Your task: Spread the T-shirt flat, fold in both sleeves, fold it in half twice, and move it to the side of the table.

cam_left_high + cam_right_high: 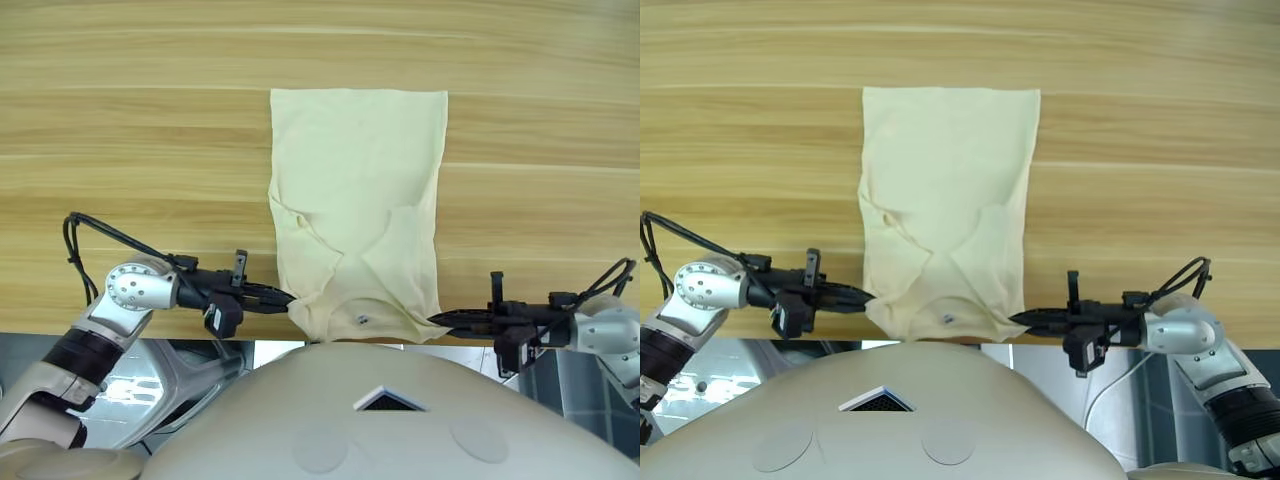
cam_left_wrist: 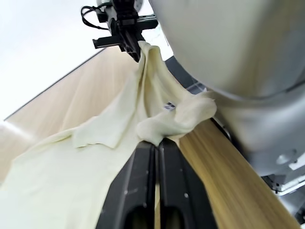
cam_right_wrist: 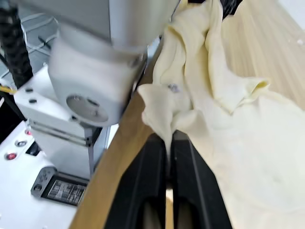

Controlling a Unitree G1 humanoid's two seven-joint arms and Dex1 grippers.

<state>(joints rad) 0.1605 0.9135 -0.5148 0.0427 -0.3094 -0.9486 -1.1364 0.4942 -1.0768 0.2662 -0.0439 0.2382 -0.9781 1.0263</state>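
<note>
Quick progress check: the pale yellow T-shirt is laid out on the wooden table as a long narrow rectangle, so the spreading and both sleeve folds can be counted as done. The sleeves are tucked in over the chest, a bit rumpled on the left gripper's side. Neither half fold looks started, since the full length is stretched out away from the grippers. The move to the side of the table is left to do too.

The left gripper is clamped on one shoulder corner of the collar end. The right gripper is pinched onto the opposite shoulder corner. In both wrist views the black fingers are pressed together with cloth bunched at the tips. The grippers are pointed at each other, with the collar and its small neck label between them. The cloth between the tips looks slightly raised and gathered. The hem lies flat at the end well apart from both grippers.

Best guess: the first half fold is being set up, with the collar end to be carried over toward the hem.

Containers: none are involved here, the only thing bearing anything is the table, and what's on it is the shirt
</note>
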